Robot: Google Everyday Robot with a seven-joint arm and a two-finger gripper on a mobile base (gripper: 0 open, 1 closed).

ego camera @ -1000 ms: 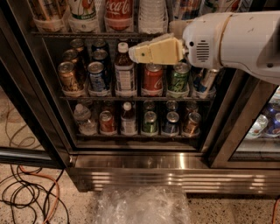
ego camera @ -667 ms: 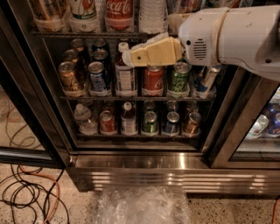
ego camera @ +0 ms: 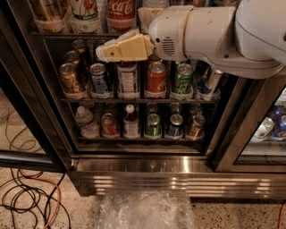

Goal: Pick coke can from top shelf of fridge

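The red coke can (ego camera: 156, 79) stands upright in a white cup tray on a wire shelf (ego camera: 107, 100) of the fridge (ego camera: 58, 134), in the middle of a row of cans. My gripper (ego camera: 103, 53), cream-coloured, points left in front of the open fridge. It is above and to the left of the coke can, level with the rack above it, and apart from the can. My white arm (ego camera: 214, 36) crosses from the upper right and hides the upper right of the fridge.
A green can (ego camera: 183, 80) stands right of the coke can, a white-labelled bottle (ego camera: 128, 80) and a blue can (ego camera: 99, 80) left. A Coca-Cola can (ego camera: 121, 13) stands on the rack above. Cables (ego camera: 27, 197) and plastic wrap (ego camera: 143, 210) lie on the floor.
My gripper and arm have moved to the left across the front of the fridge, and the arm now fills more of the view. The cans have not moved.
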